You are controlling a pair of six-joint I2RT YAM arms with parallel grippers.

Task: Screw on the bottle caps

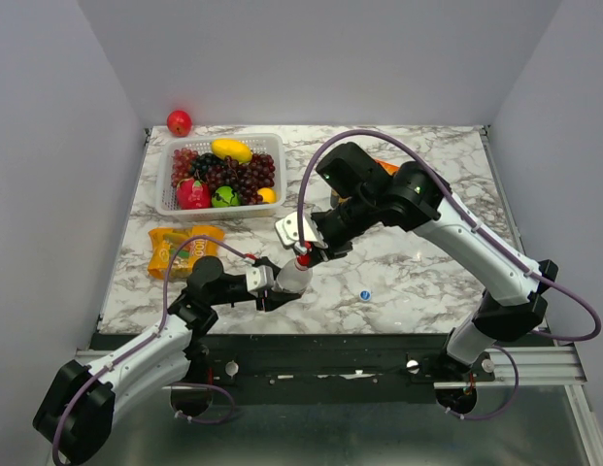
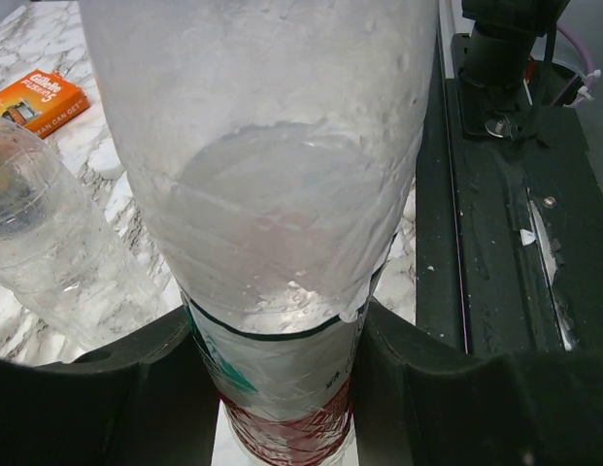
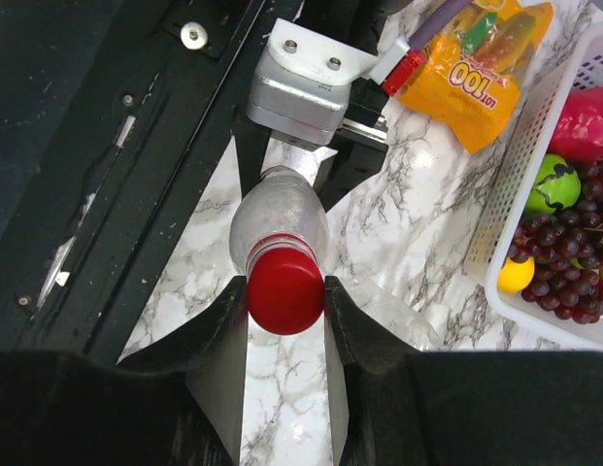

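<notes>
My left gripper (image 1: 269,284) is shut on the labelled bottle (image 1: 291,279) and holds it tilted over the table. In the left wrist view the black fingers (image 2: 427,388) press the red-and-white label band (image 2: 282,398). My right gripper (image 1: 303,256) is shut on the red cap (image 3: 284,289), which sits on that bottle's neck (image 3: 277,218). The blue cap (image 1: 365,294) lies loose on the marble to the right. The plain bottle (image 2: 49,262) lies on the table beside the held one.
A white basket (image 1: 221,144) of fruit stands at the back left, a red apple (image 1: 179,122) behind it. An orange snack bag (image 1: 182,248) lies left of the grippers. An orange razor box (image 2: 44,97) lies further back. The black rail (image 1: 379,374) runs along the front.
</notes>
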